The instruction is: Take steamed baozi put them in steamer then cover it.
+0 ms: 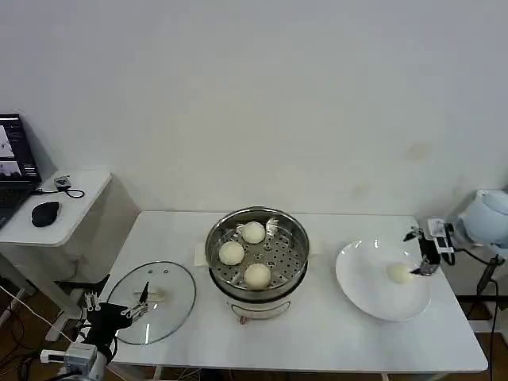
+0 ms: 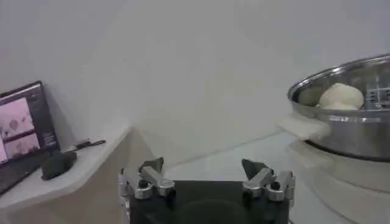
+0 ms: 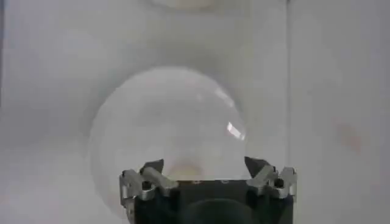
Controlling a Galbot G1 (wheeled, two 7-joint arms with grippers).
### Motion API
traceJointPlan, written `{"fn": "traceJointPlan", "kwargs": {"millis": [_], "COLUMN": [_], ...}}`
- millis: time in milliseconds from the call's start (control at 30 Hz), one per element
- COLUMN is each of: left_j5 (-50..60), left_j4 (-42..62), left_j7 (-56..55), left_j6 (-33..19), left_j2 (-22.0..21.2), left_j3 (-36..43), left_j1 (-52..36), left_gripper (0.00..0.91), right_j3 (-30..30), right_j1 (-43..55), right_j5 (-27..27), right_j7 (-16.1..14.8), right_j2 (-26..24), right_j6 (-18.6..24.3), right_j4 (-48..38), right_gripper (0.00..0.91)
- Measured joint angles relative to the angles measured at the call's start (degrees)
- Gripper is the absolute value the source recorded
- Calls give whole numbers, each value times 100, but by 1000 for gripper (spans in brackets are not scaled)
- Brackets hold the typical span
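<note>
Right gripper (image 1: 419,255), fingers apart, is moving high over the plate's (image 1: 357,278) right rim, still well above the last baozi (image 1: 398,273); a glancing close risks rolling it off the table's right edge. Left gripper (image 1: 135,305), also spread, is idling over the cover (image 1: 171,278) near the front-left corner; steamer (image 1: 258,252) is holding three buns.

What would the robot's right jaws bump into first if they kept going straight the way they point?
Probably the last baozi on the white plate. The open right gripper is moving well above the plate's far-right edge, pointing in over it, with the bun right in front. Depth is hard to judge, so it might touch the plate first.
</note>
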Motion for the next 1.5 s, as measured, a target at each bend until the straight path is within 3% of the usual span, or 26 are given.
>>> {"fn": "traceJointPlan", "kwargs": {"millis": [167,433,1033,1500], "left_j5": [20,54,53,30], "left_j4": [31,154,377,494], "left_j7": [-2,-5,-3,3], "left_j6": [1,7,2,-5], "left_j2": [-4,-47,-90,-46], "left_j3": [-16,-60,-194,-250], "left_j1": [2,-14,-13,-61], "left_gripper": [907,907,907,907], "right_j3": [733,1267,1493,1581], "right_j1": [-762,-1162,-852,-773], "right_j5": [-242,-687,-1616,-2194], "right_j7": [-44,-275,-775,-918], "right_j2": [162,709,2186,2624], "right_j6": [106,502,1710,1913], "right_j4": [-424,-1376,-3257,-3784], "right_gripper": [907,907,907,877]}}
